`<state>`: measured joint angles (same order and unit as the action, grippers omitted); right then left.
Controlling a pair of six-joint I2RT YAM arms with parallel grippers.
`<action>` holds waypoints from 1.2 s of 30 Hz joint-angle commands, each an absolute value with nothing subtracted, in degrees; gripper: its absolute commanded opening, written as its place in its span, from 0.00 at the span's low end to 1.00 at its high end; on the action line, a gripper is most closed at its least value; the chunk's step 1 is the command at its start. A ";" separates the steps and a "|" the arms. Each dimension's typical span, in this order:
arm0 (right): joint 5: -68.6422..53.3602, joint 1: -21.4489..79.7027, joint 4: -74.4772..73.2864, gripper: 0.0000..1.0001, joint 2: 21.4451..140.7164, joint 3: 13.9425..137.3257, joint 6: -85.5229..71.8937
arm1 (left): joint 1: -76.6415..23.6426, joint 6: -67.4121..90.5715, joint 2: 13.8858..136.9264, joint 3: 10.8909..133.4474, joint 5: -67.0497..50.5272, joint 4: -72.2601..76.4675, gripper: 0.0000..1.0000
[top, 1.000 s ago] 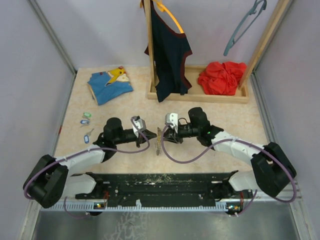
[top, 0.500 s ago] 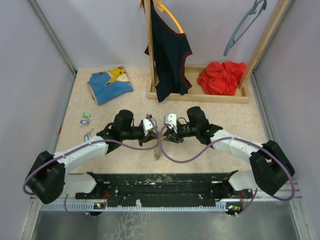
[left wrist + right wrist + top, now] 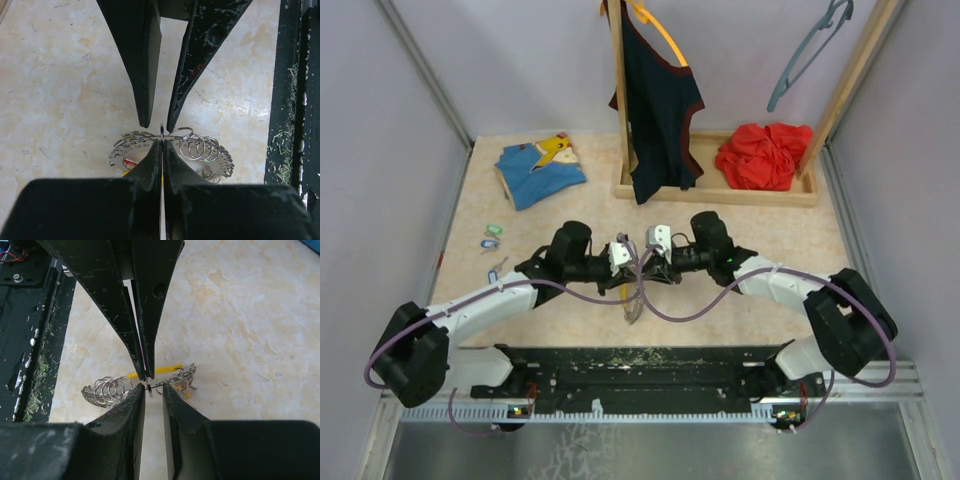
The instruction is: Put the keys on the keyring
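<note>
The keyring (image 3: 634,300) hangs in mid-air between the two grippers at the table's middle. It is a thin wire ring strung with several small split rings (image 3: 200,149) and numbered metal tags. A yellow tag (image 3: 167,370) and a red piece (image 3: 131,162) hang under it. My left gripper (image 3: 162,141) is shut on the wire. My right gripper (image 3: 152,390) faces it tip to tip, jaws slightly apart around the same wire. The mint green key (image 3: 494,230) and the blue key (image 3: 490,242) lie on the table far left, away from both grippers.
Another small blue-headed piece (image 3: 497,270) lies near the keys. A folded blue cloth (image 3: 540,170) is at the back left. A wooden rack (image 3: 720,190) holds a hanging dark top and a red cloth (image 3: 765,155). The black base rail (image 3: 640,365) runs along the near edge.
My left arm turned a little and stayed shut on the ring wire. The keyring stayed about where it was.
</note>
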<state>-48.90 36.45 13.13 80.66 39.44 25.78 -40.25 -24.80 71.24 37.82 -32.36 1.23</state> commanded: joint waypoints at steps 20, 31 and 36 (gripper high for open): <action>-53.14 35.78 15.80 0.04 84.00 42.01 26.12 | -40.78 -26.08 69.07 39.54 -33.93 1.74 0.00; -54.39 35.85 16.59 0.00 84.11 42.10 25.50 | -40.78 -25.96 68.64 39.02 -34.39 2.51 0.00; -55.65 35.83 16.61 0.00 84.28 42.10 25.85 | -40.78 -26.08 68.64 39.00 -35.02 2.72 0.00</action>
